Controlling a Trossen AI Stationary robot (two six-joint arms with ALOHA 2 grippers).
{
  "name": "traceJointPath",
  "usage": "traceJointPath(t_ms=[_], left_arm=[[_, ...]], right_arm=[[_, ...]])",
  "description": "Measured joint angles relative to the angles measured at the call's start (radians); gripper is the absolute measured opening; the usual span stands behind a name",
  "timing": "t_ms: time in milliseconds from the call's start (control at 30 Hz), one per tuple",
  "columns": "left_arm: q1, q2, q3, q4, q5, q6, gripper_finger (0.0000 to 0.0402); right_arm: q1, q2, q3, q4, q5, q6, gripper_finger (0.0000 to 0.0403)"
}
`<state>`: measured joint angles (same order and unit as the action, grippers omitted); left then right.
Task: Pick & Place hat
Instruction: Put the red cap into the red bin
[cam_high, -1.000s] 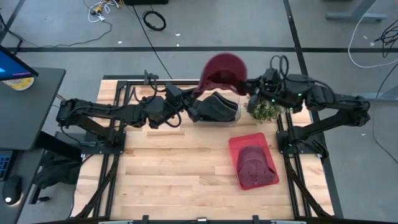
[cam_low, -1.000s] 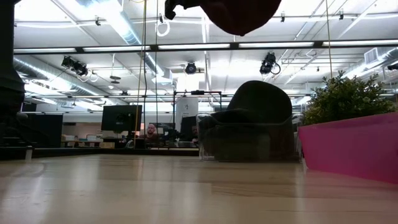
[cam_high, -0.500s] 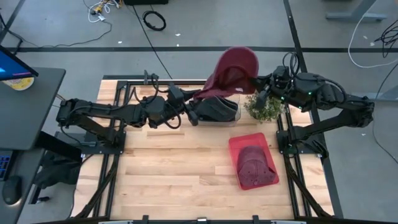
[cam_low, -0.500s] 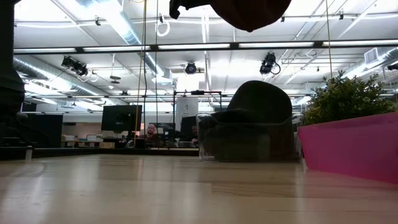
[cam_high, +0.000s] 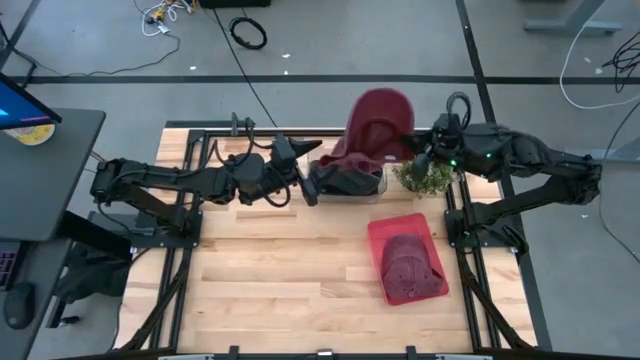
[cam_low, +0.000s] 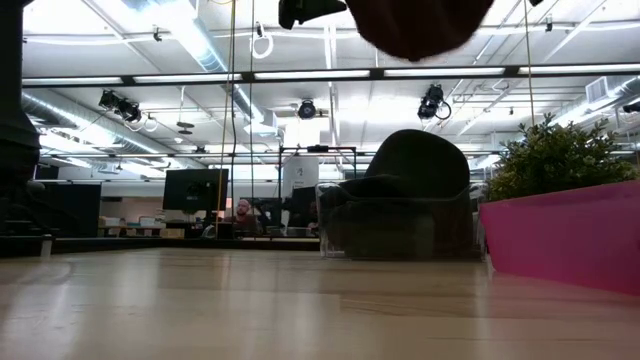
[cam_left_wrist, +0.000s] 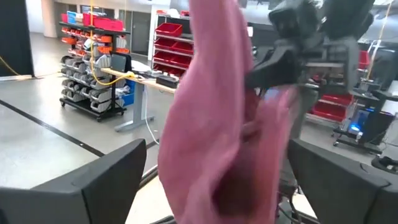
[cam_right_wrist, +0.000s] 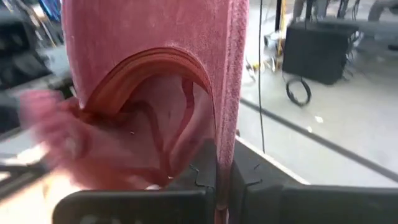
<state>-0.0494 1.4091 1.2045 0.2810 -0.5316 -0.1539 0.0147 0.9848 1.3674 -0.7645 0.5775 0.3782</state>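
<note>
Across the wooden desk (cam_high: 280, 270), both dark arms reach toward the far edge from opposite sides. Near the right side of the desk sits a pink tray (cam_high: 380, 236) with a dark red hat (cam_high: 409, 266) lying inside it. At the far edge stands a clear bin (cam_high: 377, 183) holding a dark hat (cam_low: 415, 160), and a small green plant (cam_high: 428, 178) stands just beside it on the right.

Above that bin hangs the maroon hat (cam_high: 374, 128), lifted well clear of the desk; in the low view only its underside (cam_low: 420, 25) shows at the upper edge. The right gripper (cam_high: 424, 150) is clenched on the hat's edge, and the right wrist view shows the fabric (cam_right_wrist: 155, 81) pinched between its dark fingers (cam_right_wrist: 208, 171), the brim's inner side facing the camera. The left gripper (cam_high: 312, 172) is held high above the desk, just left of the hanging hat, released with its fingers (cam_left_wrist: 93, 186) spread wide; the left wrist view shows the hat (cam_left_wrist: 211, 124) drooping between them without being squeezed.
</note>
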Motion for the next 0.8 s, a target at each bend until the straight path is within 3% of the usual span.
traceJointPath(t_ms=[233,433,600,800], left_arm=[[0.010,-0.037,0.000,-0.006,0.031,-0.083,0.0387],[0.054,-0.064,0.000,-0.008,0.029,-0.099,0.0387],[0.126,-0.060,0.000,-0.021,0.213,-0.211,0.0387],[0.219,-0.041,0.001,-0.171,0.479,-0.446,0.0387]], right_arm=[[0.000,0.001,0.006,-0.171,-0.048,0.062,0.0005],[0.000,0.021,0.026,-0.282,-0.228,0.128,0.0005],[0.000,0.066,0.033,-0.386,-0.371,0.164,0.0004],[0.000,0.138,0.033,-0.424,-0.411,0.111,0.0004]])
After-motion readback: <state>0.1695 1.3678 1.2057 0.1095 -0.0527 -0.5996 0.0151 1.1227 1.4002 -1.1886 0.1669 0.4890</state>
